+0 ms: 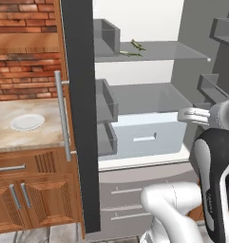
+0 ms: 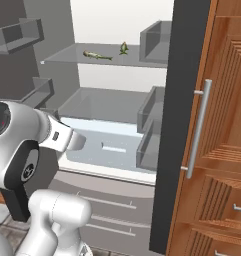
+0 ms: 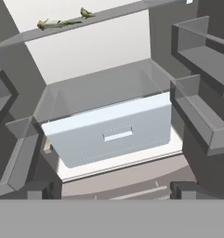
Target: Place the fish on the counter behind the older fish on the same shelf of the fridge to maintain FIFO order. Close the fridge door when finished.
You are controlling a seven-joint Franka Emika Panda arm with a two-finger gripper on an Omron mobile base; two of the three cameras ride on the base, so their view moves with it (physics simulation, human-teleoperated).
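The fridge [image 1: 80, 118] stands with both doors open. Two olive-green fish lie on its upper grey shelf [image 1: 177, 51]. One fish [image 1: 130, 53] [image 2: 97, 55] [image 3: 57, 23] lies near the front. The other fish [image 1: 138, 44] [image 2: 124, 48] [image 3: 87, 12] lies behind it, nearer the back wall. My gripper [image 1: 181, 114] [image 2: 82, 141] [image 3: 111, 190] hangs in front of the fridge at the height of the white drawer, well below the shelf. It is open with nothing between its fingers. The beige counter [image 1: 11, 142] lies to the left of the fridge.
A bare white plate [image 1: 27, 122] rests on the counter. The black-edged left door [image 1: 80, 156] juts toward me, with grey bins [image 1: 106, 102] on it. The right door [image 2: 177, 125] carries bins [image 2: 152, 115] too. A white drawer [image 1: 149, 135] sits under the lower shelf.
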